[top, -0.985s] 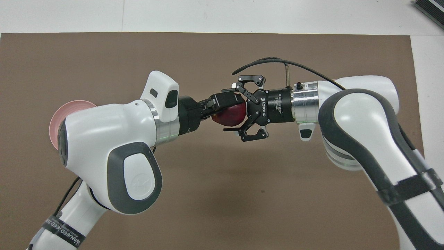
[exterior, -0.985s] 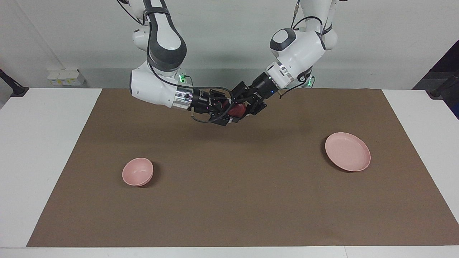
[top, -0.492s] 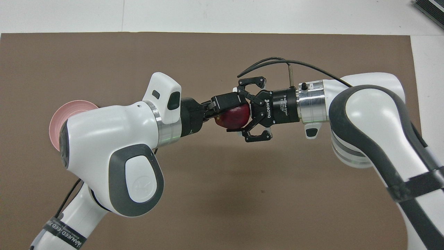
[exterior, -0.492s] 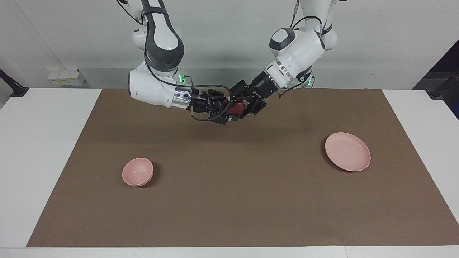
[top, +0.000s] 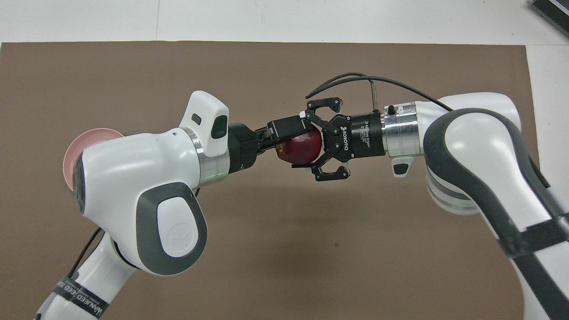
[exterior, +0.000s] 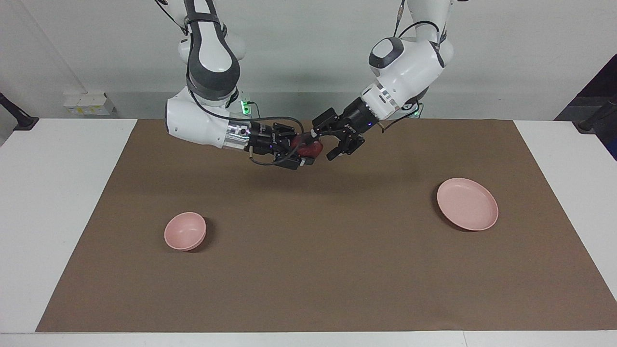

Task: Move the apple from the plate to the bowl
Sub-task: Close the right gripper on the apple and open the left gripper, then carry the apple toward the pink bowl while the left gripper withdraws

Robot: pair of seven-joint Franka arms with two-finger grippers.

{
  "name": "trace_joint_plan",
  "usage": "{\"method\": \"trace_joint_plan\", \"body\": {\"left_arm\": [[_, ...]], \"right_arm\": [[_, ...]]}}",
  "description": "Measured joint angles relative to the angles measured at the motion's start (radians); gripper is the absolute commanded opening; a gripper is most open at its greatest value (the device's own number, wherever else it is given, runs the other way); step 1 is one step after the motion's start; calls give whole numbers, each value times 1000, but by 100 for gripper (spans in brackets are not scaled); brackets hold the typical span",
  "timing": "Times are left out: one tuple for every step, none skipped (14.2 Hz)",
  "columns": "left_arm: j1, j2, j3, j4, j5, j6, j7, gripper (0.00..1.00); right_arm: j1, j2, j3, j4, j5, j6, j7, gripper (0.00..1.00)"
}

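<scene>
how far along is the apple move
Done: the apple is off the plate, which lies bare. In hand: the right pincer grips the apple in the air over the mat; the left pincer is open beside it. Left: carry it to the empty bowl and drop it in.

I see a dark red apple (top: 300, 149), a pale pink bowl (exterior: 184, 231), a pale pink plate (exterior: 467, 204) and a brown mat (exterior: 318, 250).

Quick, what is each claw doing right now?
Left gripper: open, right beside the apple.
Right gripper: closed, holding the apple up in the air.
</scene>
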Motion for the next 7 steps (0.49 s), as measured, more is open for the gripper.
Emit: {"method": "trace_joint_plan", "body": {"left_arm": [[30,-1,3,-1,66,-74,0,100],[64,-1,7,-6,134,-144,2,100],[93,0,9,-11,201,-199,3,100],[121,0,11,-14,278,-247,5,100],[143,0,12,-14,352,-284,6,100],[162,-1,12,-14,425,-313,6,100],[181,-1,12,-14,489,-337,9,100]], "right_arm": [[-28,2,-2,1,-13,1,-16,0],[-63,2,-4,5,-46,-1,-38,0],[-93,2,-6,9,-94,-3,-64,0],[-118,2,-8,10,-143,-3,-90,0],[-135,2,-10,10,-189,-1,-108,0],[-148,3,-11,11,-249,7,-124,0],[-156,5,-12,13,-324,26,-137,0]]}}
